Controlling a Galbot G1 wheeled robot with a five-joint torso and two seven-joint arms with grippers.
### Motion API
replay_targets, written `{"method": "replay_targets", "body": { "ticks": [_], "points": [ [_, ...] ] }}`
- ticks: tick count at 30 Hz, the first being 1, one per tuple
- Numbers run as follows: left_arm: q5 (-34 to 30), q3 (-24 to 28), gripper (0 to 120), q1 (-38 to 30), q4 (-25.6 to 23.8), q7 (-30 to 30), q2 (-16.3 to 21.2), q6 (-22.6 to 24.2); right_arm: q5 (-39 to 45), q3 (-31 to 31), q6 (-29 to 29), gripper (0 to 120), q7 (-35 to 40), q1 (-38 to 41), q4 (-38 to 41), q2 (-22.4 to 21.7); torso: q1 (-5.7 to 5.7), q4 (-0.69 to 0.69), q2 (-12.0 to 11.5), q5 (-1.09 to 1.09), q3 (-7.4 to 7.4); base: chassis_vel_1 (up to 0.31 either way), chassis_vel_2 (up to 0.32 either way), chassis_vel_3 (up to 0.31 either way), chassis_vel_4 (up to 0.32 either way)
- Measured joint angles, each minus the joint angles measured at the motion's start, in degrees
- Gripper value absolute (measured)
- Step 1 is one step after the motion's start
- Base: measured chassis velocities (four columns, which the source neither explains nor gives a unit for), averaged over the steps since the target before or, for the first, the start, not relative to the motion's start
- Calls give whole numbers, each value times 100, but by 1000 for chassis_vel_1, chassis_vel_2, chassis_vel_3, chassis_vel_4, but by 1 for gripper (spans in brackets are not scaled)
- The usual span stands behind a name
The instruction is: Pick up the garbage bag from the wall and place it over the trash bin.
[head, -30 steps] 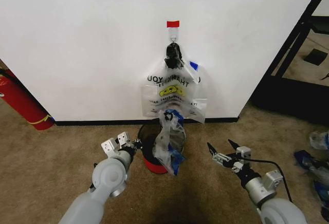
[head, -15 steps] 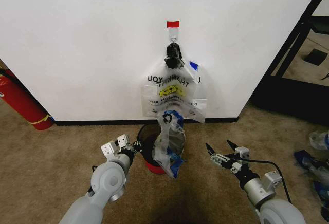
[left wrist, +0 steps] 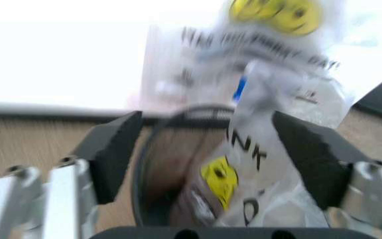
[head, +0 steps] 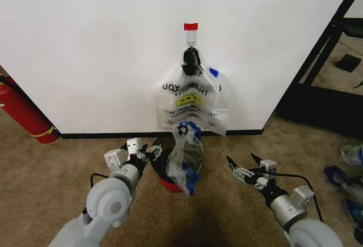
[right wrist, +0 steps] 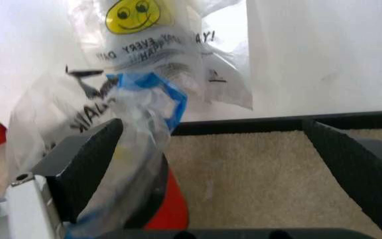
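garbage bag (head: 186,159): thin, floppy, probably slippery; best grabbed by the blue handle trim
left gripper (head: 152,152): spread wide, nothing held
right gripper (head: 241,167): spread wide, nothing held

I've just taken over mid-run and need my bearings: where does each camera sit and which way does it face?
Head view: high, facing down at the wall, both arms showing.
Left wrist view: behind the open left gripper, facing the trash bin.
Right wrist view: behind the open right gripper, facing the garbage bag.
All share that bag.
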Motion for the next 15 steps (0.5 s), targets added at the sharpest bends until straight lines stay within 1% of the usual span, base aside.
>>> {"method": "replay_targets", "body": {
  "ticks": [1,2,3,5,7,8,10,11,12,13,15],
  "points": [
    [403,35,88,43,-53,178,186,-173,212,-151,-227,100,299,254,41,-14,0,1,0,0,0,0,0,0,0],
    [584,38,90,61,-76,255,265,-238,278,-218,-301,100,410,355,41,-16,0,2,0,-1,0,0,0,0,0],
    [916,30,95,88,-129,374,437,-350,470,-407,-509,100,682,630,23,-22,0,2,0,0,0,0,0,0,0],
    [1176,-35,99,127,-201,428,610,-379,658,-613,-657,100,881,916,-73,-62,0,1,0,0,0,0,0,0,0],
    [1395,-101,100,180,-233,432,663,-365,799,-813,-743,100,1006,1129,-137,-140,0,-1,0,1,0,0,0,0,0],
    [1395,-101,100,180,-233,432,663,-365,799,-813,-743,100,1006,1129,-137,-140,0,-1,0,1,0,0,0,0,0],
    [1652,-186,100,293,-257,437,642,-368,1041,-1044,-819,100,1128,1348,-175,-316,1,-2,0,1,1,0,0,0,0],
    [1879,-272,100,444,-311,456,545,-417,1297,-1189,-820,100,1156,1531,-210,-488,1,1,0,0,0,0,0,0,0],
    [1991,-305,100,512,-338,473,496,-445,1424,-1231,-793,100,1125,1595,-217,-556,1,1,0,0,1,0,0,0,0],
    [2228,-373,100,655,-381,517,386,-518,1715,-1318,-750,100,994,1740,-212,-726,1,0,0,1,1,0,0,0,0],
    [2519,-432,100,841,-444,576,234,-636,1944,-1492,-832,100,992,2018,-119,-906,1,0,0,0,0,0,0,0,0]
  ]
}}
